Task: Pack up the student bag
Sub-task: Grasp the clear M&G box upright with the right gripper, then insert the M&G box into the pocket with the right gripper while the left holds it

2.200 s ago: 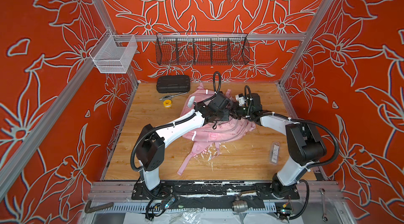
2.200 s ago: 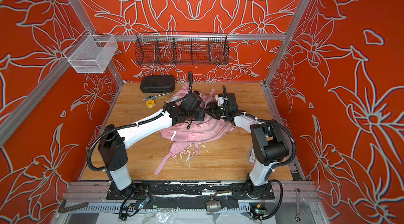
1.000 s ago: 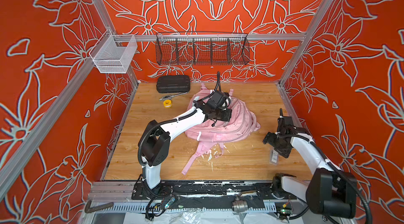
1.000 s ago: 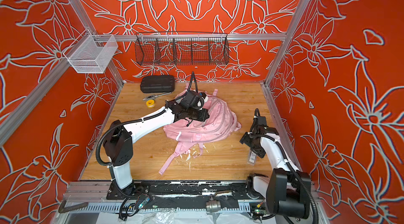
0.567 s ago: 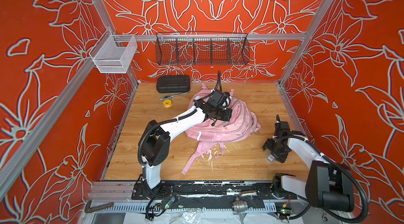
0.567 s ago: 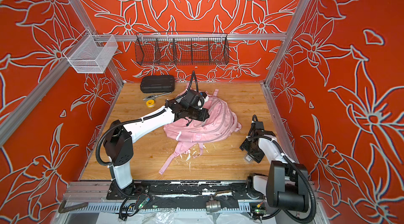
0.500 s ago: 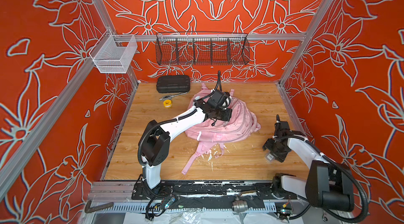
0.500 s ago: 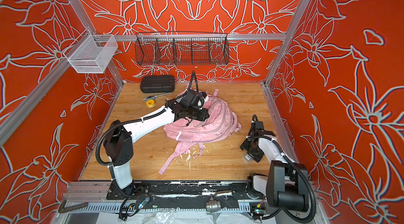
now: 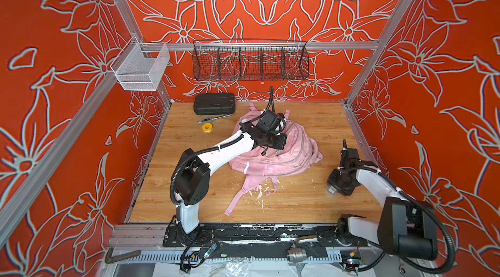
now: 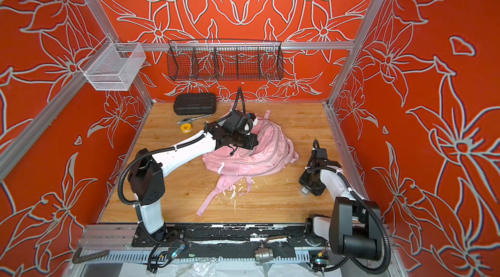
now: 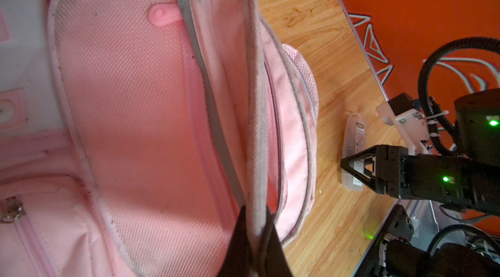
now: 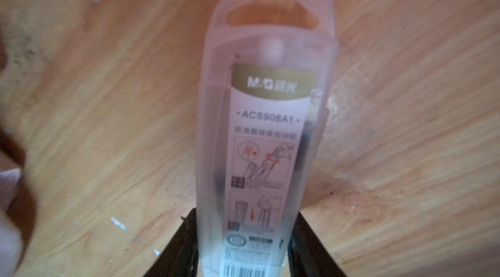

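While left claw [image 11: 255, 216] is clamping floppy bag [image 11: 130, 99] by its rim, right claw [image 12: 243, 216] is straddling slick-looking case [image 12: 265, 127]. Hold unconfirmed.

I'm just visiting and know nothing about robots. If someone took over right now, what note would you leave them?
The left tool is shut on the rim of the open compartment of the student bag and holds it agape.
The right tool straddles the clear plastic case on the wooden floor, to the right of the bag. I cannot tell if it grips yet.
Done: the bag is open. No item shows inside.
Left: secure the case and carry it into the opening, then probably zip up.
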{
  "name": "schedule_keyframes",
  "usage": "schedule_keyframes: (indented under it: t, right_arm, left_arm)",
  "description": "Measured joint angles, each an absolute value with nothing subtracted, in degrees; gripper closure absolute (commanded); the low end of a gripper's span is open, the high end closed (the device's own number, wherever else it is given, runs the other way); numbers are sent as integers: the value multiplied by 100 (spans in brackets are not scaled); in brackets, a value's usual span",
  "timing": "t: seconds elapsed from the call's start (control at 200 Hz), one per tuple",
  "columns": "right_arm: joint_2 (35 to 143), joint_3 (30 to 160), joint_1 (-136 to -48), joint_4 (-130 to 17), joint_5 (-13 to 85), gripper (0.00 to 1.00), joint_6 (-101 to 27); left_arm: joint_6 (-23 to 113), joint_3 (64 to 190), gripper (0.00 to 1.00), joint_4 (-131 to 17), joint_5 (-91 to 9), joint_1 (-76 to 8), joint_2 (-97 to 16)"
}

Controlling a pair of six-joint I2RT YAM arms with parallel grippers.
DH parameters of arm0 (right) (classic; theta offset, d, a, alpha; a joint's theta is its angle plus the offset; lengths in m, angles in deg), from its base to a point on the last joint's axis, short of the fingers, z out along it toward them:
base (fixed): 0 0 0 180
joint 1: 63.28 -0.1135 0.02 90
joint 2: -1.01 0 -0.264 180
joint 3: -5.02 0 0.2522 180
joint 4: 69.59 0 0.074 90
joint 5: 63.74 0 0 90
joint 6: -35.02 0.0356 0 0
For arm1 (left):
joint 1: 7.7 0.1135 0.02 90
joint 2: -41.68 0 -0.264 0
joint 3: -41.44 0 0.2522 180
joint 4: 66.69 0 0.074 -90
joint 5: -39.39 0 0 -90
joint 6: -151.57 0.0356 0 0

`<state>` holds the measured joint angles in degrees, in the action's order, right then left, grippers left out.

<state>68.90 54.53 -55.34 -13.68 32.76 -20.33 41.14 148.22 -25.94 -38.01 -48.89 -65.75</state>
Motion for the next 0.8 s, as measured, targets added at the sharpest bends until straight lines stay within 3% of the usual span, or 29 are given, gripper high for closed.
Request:
schedule_keyframes:
  t: [0.255, 0.495, 0.801]
  right_arm:
    - [5916, 6395, -5728, -2391, 4583, 65, -1770]
    - [7247, 7405, -7038, -3733, 5072, 64, -1250]
    - [8584, 7499, -7405, -4964, 5271, 63, -728]
  left_arm:
    - [4090, 14793, 100, -2597, -3792, -4806, -6453]
    - [3952, 14658, 100, -2682, -3790, -4776, -6344]
    - [3640, 14260, 100, -3145, -3790, -4776, -6210]
